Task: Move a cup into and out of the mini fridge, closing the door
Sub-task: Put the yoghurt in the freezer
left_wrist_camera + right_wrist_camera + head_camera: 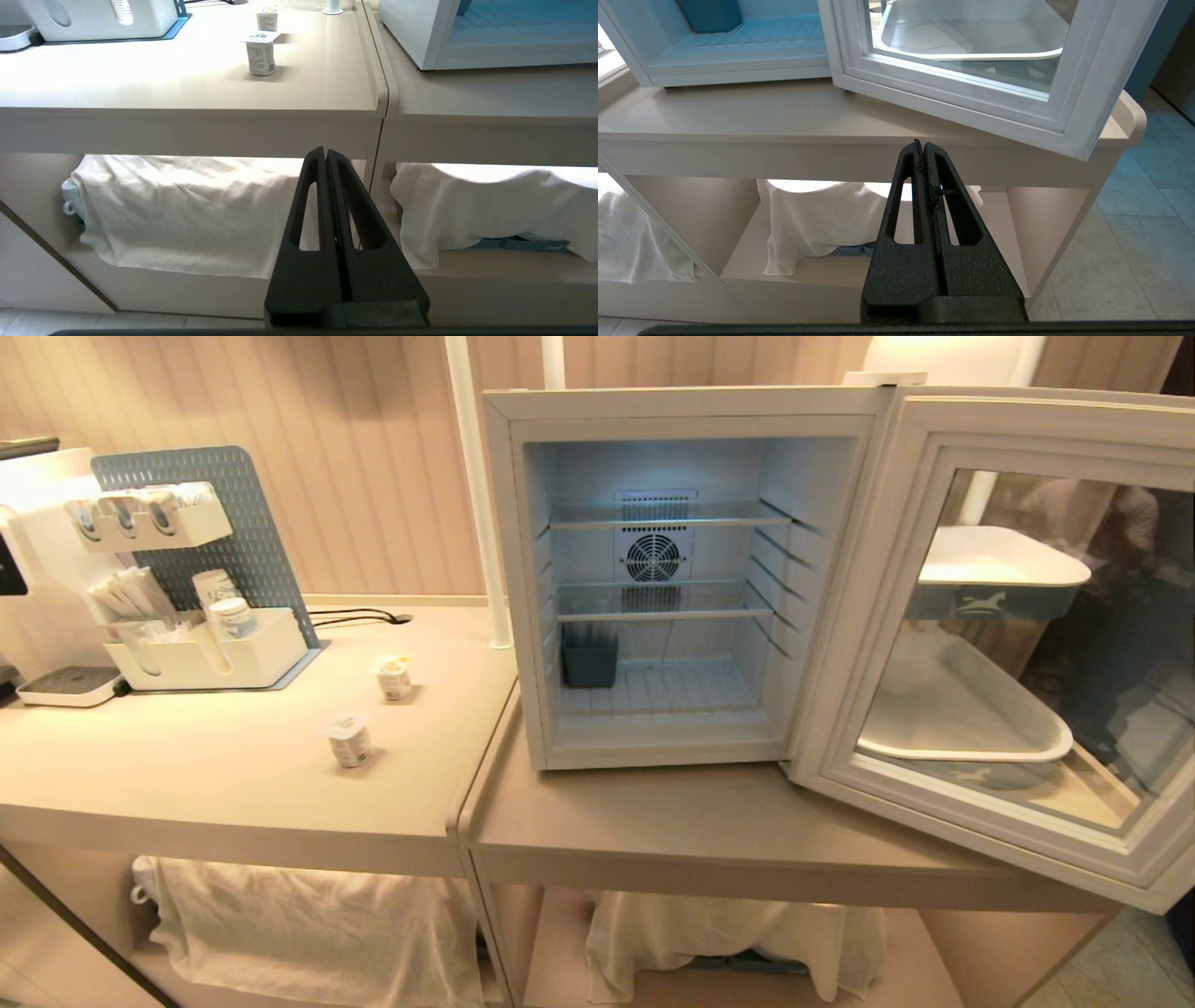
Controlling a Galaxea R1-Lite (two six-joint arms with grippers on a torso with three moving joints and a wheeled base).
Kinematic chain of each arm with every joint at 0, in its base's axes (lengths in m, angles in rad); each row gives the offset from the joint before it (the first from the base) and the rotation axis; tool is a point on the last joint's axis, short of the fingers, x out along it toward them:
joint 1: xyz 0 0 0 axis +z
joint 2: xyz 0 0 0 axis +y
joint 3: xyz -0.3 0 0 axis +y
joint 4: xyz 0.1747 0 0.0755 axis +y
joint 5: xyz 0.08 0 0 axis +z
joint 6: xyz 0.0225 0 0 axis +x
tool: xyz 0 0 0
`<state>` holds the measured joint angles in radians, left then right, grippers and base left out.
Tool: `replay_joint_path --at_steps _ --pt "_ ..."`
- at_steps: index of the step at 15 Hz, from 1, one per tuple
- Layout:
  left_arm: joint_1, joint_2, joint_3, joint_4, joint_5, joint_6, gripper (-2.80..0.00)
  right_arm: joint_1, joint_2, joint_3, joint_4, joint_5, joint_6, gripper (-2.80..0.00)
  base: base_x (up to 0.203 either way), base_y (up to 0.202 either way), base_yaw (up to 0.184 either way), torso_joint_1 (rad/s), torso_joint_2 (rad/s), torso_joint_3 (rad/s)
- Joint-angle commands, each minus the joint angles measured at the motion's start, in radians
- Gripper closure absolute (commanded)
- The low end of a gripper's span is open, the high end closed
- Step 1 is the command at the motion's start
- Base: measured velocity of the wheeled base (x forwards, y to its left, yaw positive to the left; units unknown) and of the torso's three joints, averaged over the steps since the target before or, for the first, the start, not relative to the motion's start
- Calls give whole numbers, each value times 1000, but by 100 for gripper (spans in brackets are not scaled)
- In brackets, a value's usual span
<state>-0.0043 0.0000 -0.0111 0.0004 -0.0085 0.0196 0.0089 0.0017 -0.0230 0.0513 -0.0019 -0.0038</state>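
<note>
Two small cups (pixel 350 741) (pixel 394 678) stand on the left counter (pixel 187 775), well apart from the mini fridge (pixel 686 406); its door (pixel 1027 644) hangs wide open. Left gripper (pixel 325 156) and right gripper (pixel 923 149) both pinched closed, empty, low before the counters.

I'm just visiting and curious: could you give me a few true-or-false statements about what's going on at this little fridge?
1. The white boxy mini fridge has its glass-windowed door swung open. True.
2. Two small foil-lidded cups sit inside the fridge. False: they stand on the beige counter.
3. The black left gripper holds a cup. False: shut, empty, below the counter edge.
4. The black right gripper is shut. True.
5. A dark grey bin sits inside the fridge. True.
</note>
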Motion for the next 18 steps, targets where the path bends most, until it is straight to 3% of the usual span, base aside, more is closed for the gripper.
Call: replay_joint_path --at_steps 1,15,18 --pt "0 1 8 -3 -2 -5 0 0 1 0 1 0 -1 0 0 0 0 0 0 0" --pt "1 0 2 7 -4 -4 0 0 1 -2 4 0 -1 0 0 0 0 0 0 0" --pt "1 0 2 9 -4 -4 0 0 1 -2 4 0 -1 0 1 145 -1 3 5 0"
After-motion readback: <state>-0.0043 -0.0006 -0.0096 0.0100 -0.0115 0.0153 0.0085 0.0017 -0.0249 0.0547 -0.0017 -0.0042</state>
